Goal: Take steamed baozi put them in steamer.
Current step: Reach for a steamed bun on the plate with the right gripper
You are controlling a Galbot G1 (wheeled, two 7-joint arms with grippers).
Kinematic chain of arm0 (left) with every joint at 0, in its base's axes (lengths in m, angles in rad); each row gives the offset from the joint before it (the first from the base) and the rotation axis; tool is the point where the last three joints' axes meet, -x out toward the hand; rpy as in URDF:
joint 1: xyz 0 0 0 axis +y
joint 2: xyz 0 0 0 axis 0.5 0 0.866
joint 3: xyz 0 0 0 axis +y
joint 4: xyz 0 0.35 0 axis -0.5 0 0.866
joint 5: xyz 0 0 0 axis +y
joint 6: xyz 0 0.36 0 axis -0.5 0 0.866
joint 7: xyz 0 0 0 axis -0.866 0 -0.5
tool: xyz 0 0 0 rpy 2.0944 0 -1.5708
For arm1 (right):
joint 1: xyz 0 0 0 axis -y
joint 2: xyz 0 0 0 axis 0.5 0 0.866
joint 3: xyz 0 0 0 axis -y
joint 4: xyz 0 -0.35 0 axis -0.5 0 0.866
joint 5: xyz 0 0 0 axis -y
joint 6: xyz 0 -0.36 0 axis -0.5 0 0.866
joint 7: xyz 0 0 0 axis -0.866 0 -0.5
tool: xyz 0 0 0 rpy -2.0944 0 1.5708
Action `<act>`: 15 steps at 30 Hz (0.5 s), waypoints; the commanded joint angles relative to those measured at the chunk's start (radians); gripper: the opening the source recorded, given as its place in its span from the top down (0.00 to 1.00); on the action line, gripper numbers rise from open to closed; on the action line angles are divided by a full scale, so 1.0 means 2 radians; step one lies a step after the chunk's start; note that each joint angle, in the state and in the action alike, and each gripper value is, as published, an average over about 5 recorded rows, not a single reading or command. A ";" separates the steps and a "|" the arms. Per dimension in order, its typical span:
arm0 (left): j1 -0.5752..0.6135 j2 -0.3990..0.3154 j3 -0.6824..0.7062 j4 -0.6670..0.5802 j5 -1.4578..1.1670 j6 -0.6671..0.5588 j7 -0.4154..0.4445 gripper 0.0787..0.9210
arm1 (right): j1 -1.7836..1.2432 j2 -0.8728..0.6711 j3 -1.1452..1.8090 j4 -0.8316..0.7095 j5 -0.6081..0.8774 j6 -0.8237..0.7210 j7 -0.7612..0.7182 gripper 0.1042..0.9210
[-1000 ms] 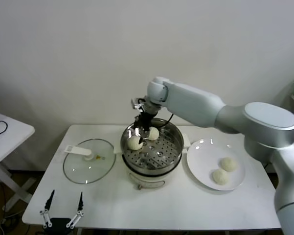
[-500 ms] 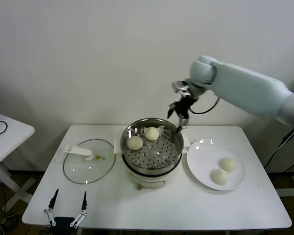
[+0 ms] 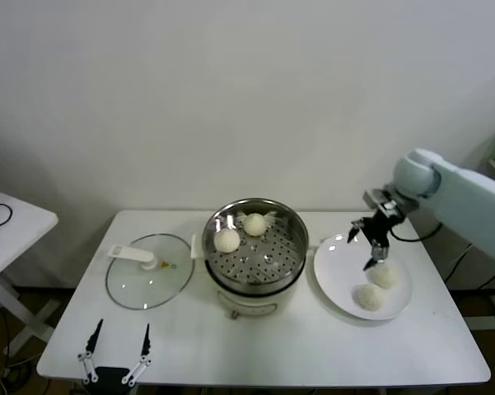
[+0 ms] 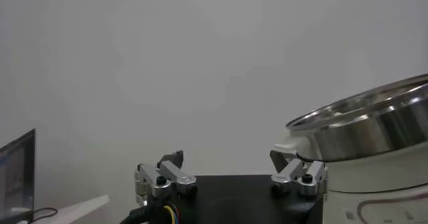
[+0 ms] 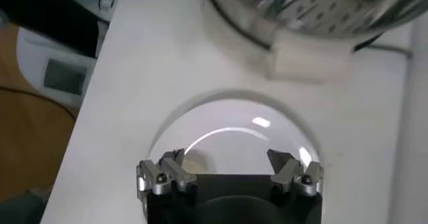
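The steel steamer (image 3: 272,262) on its white base holds two cream baozi (image 3: 227,240) (image 3: 254,224). Two more baozi (image 3: 385,276) (image 3: 368,296) lie on the white plate (image 3: 338,271) to its right. My right gripper (image 3: 362,248) hangs open and empty well above the plate, close to the farther bun. In the right wrist view its jaws (image 5: 227,158) stand wide over the plate (image 5: 241,125), with a bun's edge (image 5: 192,162) by one finger and the steamer (image 5: 301,11) beyond. My left gripper (image 3: 115,350) is parked open at the table's front left.
A round glass lid (image 3: 144,276) with a white handle lies flat left of the steamer. The steamer's white side handle (image 3: 315,239) juts toward the plate. A second small white table (image 3: 8,222) stands at far left. The left wrist view shows the steamer's rim (image 4: 374,122).
My right arm has risen out of the steamer and swung right, coming down over the plate with open, empty jaws. Both buns stay in the steamer. The left arm has barely shifted.
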 commanded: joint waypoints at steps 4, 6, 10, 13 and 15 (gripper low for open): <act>0.005 -0.003 -0.002 0.001 0.004 -0.003 -0.002 0.12 | -0.150 -0.022 0.097 0.003 -0.140 0.021 0.035 0.12; 0.005 -0.004 -0.002 0.001 0.004 -0.004 -0.002 0.12 | -0.149 -0.016 0.098 -0.005 -0.142 0.022 0.036 0.12; 0.005 -0.004 -0.003 0.004 0.004 -0.004 -0.003 0.12 | -0.150 -0.014 0.095 -0.012 -0.131 0.022 0.034 0.12; 0.003 -0.005 -0.003 0.007 0.004 -0.004 -0.003 0.12 | -0.156 -0.016 0.090 -0.012 -0.118 0.020 0.035 0.12; 0.001 -0.006 -0.002 0.008 0.004 -0.003 -0.003 0.12 | -0.159 -0.017 0.089 -0.013 -0.115 0.020 0.037 0.12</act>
